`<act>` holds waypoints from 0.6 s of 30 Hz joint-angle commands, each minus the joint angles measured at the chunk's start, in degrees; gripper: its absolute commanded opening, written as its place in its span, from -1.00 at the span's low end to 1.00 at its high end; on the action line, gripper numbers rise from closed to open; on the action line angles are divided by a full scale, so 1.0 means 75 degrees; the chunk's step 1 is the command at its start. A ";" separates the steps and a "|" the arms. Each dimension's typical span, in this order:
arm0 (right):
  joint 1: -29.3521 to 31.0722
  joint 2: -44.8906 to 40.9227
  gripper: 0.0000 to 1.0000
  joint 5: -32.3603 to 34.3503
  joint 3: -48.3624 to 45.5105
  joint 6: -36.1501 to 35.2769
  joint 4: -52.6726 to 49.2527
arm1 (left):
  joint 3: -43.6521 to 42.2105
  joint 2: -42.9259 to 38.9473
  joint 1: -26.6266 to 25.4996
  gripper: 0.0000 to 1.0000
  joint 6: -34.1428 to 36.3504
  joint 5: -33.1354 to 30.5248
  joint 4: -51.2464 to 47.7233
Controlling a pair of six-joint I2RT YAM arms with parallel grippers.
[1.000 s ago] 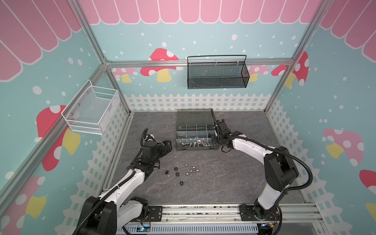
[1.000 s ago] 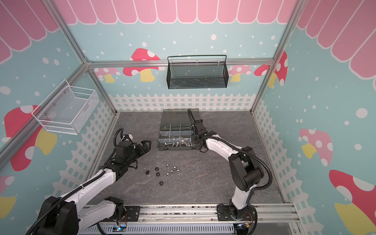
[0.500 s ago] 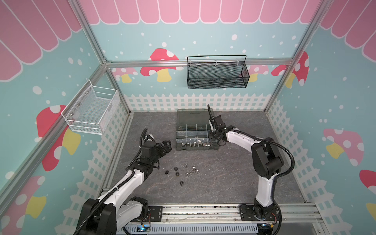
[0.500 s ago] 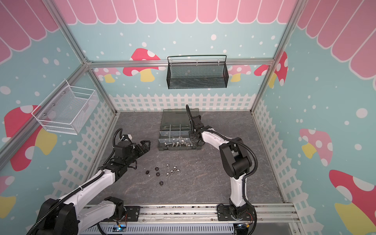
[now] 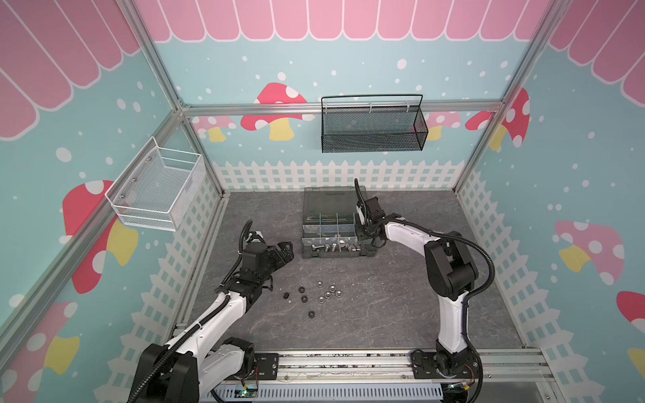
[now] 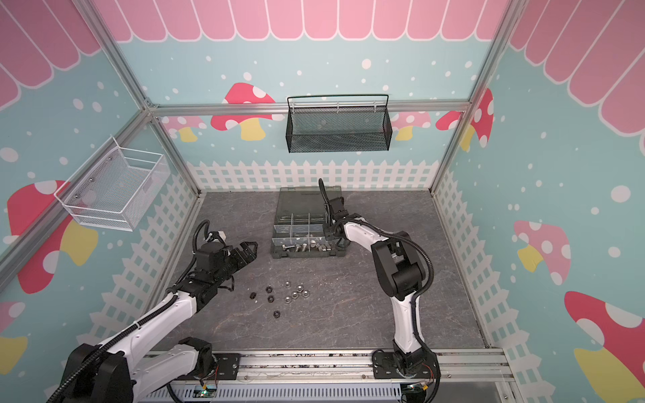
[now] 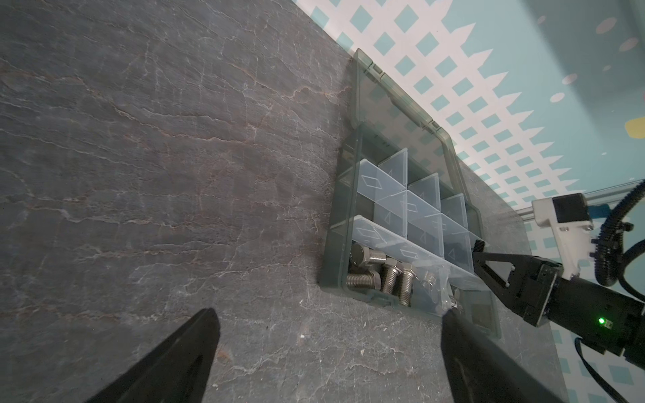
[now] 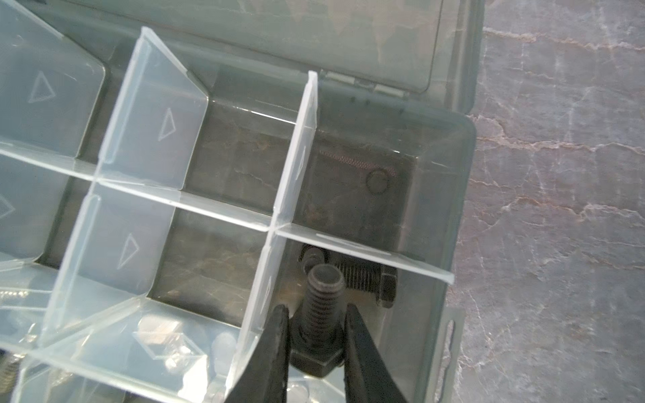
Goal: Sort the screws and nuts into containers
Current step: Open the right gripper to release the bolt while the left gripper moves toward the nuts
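My right gripper (image 8: 316, 310) is shut on the hex head of a black screw (image 8: 323, 296), shank pointing away from the jaws. It hangs over the right-end container of the grey organiser case (image 5: 335, 256), where another black screw (image 8: 370, 279) lies. In both top views this gripper (image 5: 361, 232) (image 6: 328, 232) is at the case's right end. Silver screws (image 7: 384, 275) fill the front row. Silver nuts (image 5: 330, 291) and black nuts (image 5: 303, 295) lie loose on the table. My left gripper (image 5: 288, 249) (image 7: 330, 314) hovers open and empty left of the case.
The case's smoky lid (image 5: 331, 199) lies open flat toward the back wall. A black mesh basket (image 5: 371, 127) hangs on the back wall and a white wire basket (image 5: 157, 190) on the left wall. The loose nuts (image 6: 296, 291) sit in front of the case.
My right gripper has swung from beside the case's front right corner to over its right-end container, the elbow folding inward. The left arm has stayed still.
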 commanded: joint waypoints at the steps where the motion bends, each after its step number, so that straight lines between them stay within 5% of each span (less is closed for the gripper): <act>1: -0.0030 0.0118 -0.39 -0.0188 0.0212 -0.0133 -0.0084 | 0.0081 -0.0105 0.0065 0.99 -0.0049 -0.0231 -0.0232; 18: -0.0021 -0.0647 -0.14 -0.0122 -0.0167 -0.0089 0.0105 | 0.0393 -0.0524 0.0066 0.96 0.0089 -0.0472 -0.2213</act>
